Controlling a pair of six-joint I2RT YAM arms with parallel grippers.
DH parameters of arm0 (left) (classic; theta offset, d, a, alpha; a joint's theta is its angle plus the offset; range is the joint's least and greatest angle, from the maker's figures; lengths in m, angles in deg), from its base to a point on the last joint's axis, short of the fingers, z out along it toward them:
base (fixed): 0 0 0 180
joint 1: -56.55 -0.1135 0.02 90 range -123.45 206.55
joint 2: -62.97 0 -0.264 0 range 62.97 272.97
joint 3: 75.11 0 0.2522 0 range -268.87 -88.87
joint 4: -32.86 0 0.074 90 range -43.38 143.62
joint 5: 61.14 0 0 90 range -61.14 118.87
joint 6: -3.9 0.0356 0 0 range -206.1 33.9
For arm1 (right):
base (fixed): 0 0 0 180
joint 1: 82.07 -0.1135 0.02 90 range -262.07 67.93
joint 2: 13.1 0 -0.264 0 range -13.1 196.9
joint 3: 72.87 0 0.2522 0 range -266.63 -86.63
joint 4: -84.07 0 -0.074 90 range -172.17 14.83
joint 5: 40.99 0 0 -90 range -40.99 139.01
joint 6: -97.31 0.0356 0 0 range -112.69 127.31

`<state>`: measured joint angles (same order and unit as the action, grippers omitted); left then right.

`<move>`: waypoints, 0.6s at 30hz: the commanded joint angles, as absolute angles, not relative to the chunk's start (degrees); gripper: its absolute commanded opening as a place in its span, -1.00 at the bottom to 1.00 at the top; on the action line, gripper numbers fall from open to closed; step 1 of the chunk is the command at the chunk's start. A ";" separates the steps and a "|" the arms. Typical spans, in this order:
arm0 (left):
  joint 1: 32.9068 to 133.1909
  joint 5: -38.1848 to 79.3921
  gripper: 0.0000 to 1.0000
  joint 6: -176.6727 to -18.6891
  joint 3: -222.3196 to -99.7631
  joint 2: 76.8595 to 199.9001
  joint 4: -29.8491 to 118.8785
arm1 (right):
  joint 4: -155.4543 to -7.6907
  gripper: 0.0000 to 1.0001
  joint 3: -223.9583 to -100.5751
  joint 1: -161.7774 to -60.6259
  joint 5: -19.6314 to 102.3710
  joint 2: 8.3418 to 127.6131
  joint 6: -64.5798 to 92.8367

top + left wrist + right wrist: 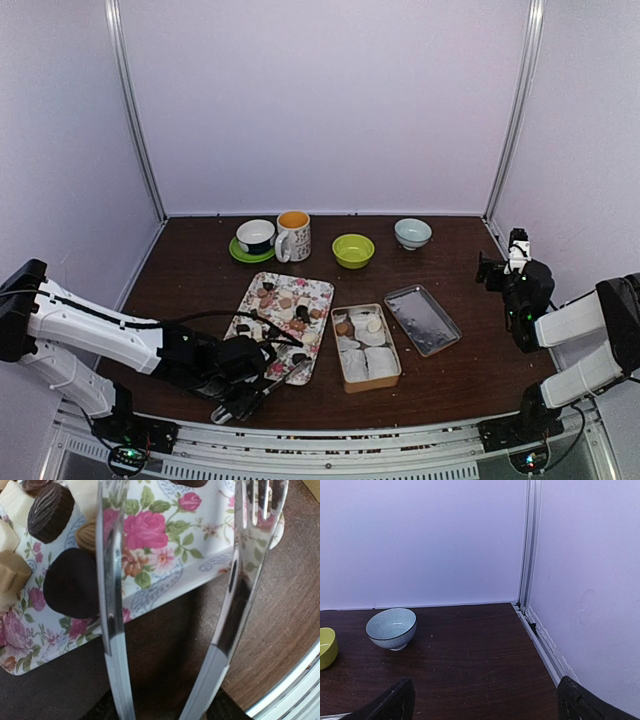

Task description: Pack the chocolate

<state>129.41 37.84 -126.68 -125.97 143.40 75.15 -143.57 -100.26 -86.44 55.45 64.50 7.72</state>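
Note:
Chocolate pieces (285, 300), dark, light brown and cream, lie on a floral tray (318, 290). In the left wrist view a round dark piece (70, 582), a ridged dark piece (50, 511) and a light brown piece (12, 570) sit near the tray's near edge (165, 587). My left gripper (240, 390) is closing on metal tongs (112, 605). The tongs' arms are spread and empty over that edge. A tan tin (370, 383) lined with white paper cups holds a few pieces (343, 327). My right gripper (485, 710) is open and empty, raised at the far right (505, 270).
The tin's lid (422, 318) lies right of the tin. Along the back stand a cup on a green saucer (255, 237), a mug (293, 235), a green bowl (353, 250) and a pale blue bowl (391, 628). The right wall and rail (540, 640) are close.

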 commanded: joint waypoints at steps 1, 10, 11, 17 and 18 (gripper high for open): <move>129.72 38.76 -0.01 -127.72 -125.64 143.02 73.45 | -143.95 1.00 -101.17 -86.04 56.29 64.77 8.15; 129.76 38.37 -0.28 -126.28 -128.60 143.03 78.42 | -143.96 1.00 -101.19 -86.03 56.28 64.75 8.11; 129.76 38.19 -0.30 -126.06 -129.52 143.16 79.71 | -143.96 1.00 -101.19 -86.06 56.29 64.72 8.17; 129.76 36.41 -0.40 -124.95 -134.11 145.54 85.75 | -143.96 1.00 -101.18 -86.03 56.30 64.73 8.15; 129.72 36.61 -0.41 -125.01 -134.73 145.66 86.55 | -143.96 1.00 -101.15 -86.03 56.28 64.76 8.11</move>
<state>129.41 37.14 -126.04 -131.37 144.71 82.32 -143.57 -100.26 -86.44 55.45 64.50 7.72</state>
